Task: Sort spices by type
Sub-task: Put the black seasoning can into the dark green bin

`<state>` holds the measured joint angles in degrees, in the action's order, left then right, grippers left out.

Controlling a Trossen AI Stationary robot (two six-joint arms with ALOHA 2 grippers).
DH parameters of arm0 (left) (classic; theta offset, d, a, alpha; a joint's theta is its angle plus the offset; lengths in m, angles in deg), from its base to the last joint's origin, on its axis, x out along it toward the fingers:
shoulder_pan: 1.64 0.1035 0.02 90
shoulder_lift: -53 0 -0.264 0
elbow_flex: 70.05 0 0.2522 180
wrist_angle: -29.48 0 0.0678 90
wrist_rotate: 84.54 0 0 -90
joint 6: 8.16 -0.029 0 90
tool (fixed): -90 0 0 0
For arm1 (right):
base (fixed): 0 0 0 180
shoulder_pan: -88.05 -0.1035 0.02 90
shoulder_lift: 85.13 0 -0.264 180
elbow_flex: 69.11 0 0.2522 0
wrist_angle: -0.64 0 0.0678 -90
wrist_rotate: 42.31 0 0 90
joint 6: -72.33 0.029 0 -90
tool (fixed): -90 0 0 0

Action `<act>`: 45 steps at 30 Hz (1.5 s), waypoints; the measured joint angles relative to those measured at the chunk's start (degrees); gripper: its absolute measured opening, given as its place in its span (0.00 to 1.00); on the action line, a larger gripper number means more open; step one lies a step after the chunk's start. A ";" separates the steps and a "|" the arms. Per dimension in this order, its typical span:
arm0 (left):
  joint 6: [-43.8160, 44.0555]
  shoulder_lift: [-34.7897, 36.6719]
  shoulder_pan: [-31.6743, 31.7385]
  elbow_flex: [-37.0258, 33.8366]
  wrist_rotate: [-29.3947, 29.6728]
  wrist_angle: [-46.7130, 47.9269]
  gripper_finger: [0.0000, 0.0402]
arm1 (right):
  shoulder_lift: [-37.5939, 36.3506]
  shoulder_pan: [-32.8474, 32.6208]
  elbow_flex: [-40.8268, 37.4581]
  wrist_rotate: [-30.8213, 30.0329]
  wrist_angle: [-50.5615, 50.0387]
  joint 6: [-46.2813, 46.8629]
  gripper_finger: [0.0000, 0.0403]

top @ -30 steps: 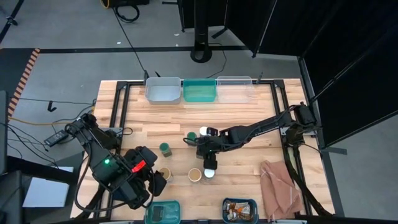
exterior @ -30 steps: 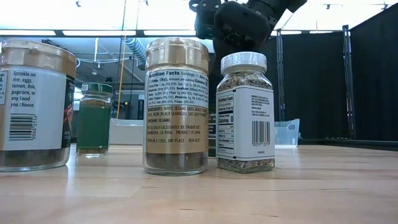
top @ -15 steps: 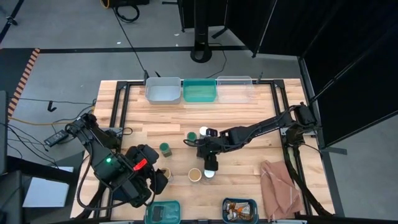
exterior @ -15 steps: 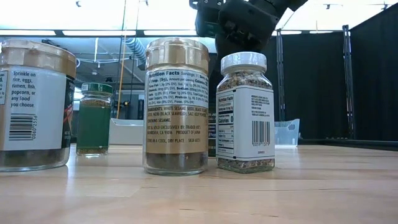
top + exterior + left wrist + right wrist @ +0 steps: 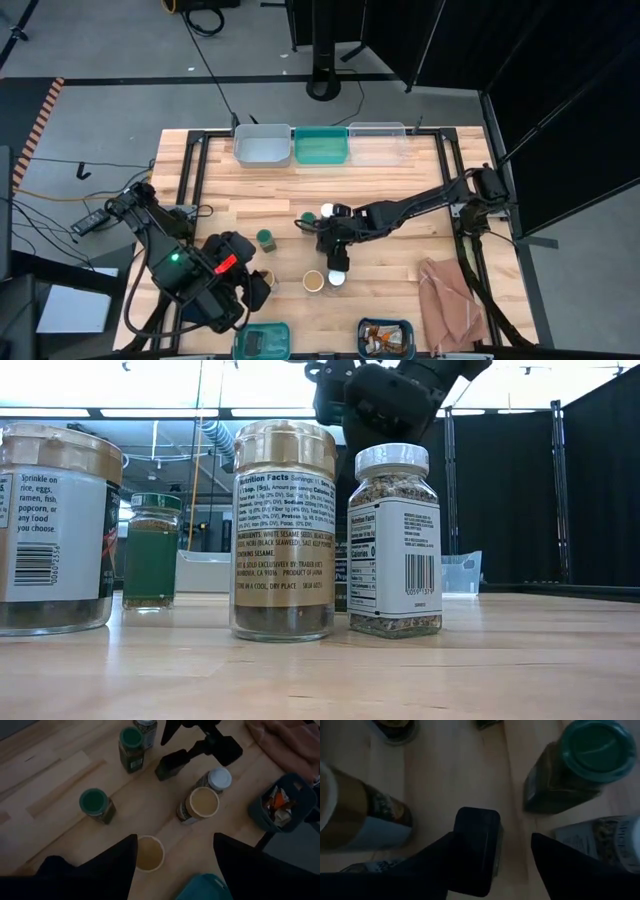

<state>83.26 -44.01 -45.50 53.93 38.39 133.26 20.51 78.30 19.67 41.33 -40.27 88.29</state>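
My right gripper (image 5: pixel 331 243) hangs open over the middle of the table, fingers pointing down. A small dark box (image 5: pixel 477 840) stands on the wood between its fingers, close to one of them. Around it stand green-topped jars (image 5: pixel 265 238) (image 5: pixel 580 765), white-topped jars (image 5: pixel 327 211) (image 5: pixel 337 279) and tan-topped jars (image 5: pixel 314 281) (image 5: pixel 149 854). My left gripper (image 5: pixel 175 870) is open near the table's near-left corner, above the left tan-topped jar and touching nothing. In the low view the tan jar (image 5: pixel 283 530) and the white jar (image 5: pixel 394 540) stand in front of the box. My right gripper comes at the dark box from above, one finger (image 5: pixel 440 865) on each side. The nearer finger overlaps the box's side (image 5: pixel 462 845) in the wrist view. Whether it touches the box, I cannot tell. The box stands upright on the table.
Grey (image 5: pixel 262 145), teal (image 5: pixel 321 146) and clear (image 5: pixel 378 143) bins line the far edge. At the near edge sit a teal bin (image 5: pixel 262 340) and a bin with packets (image 5: pixel 385 337). A pinkish-brown cloth (image 5: pixel 447 300) lies at the near right.
My right gripper has risen a little over the dark box and come back down, ending slightly farther toward the table's left. The jars and the box have stayed where they were.
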 joint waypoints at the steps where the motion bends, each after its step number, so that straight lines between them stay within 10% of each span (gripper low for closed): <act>1: -0.17 0.00 0.02 0.00 0.00 -0.02 0.66 | -0.09 0.30 0.00 0.31 -0.25 -0.16 0.65; 45: -1.34 -0.07 0.00 0.00 0.28 0.00 0.66 | 0.00 -2.52 -0.02 -2.74 0.17 -0.50 0.64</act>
<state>81.92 -44.08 -45.50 53.93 38.68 133.26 20.51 75.78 19.65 38.60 -40.10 87.79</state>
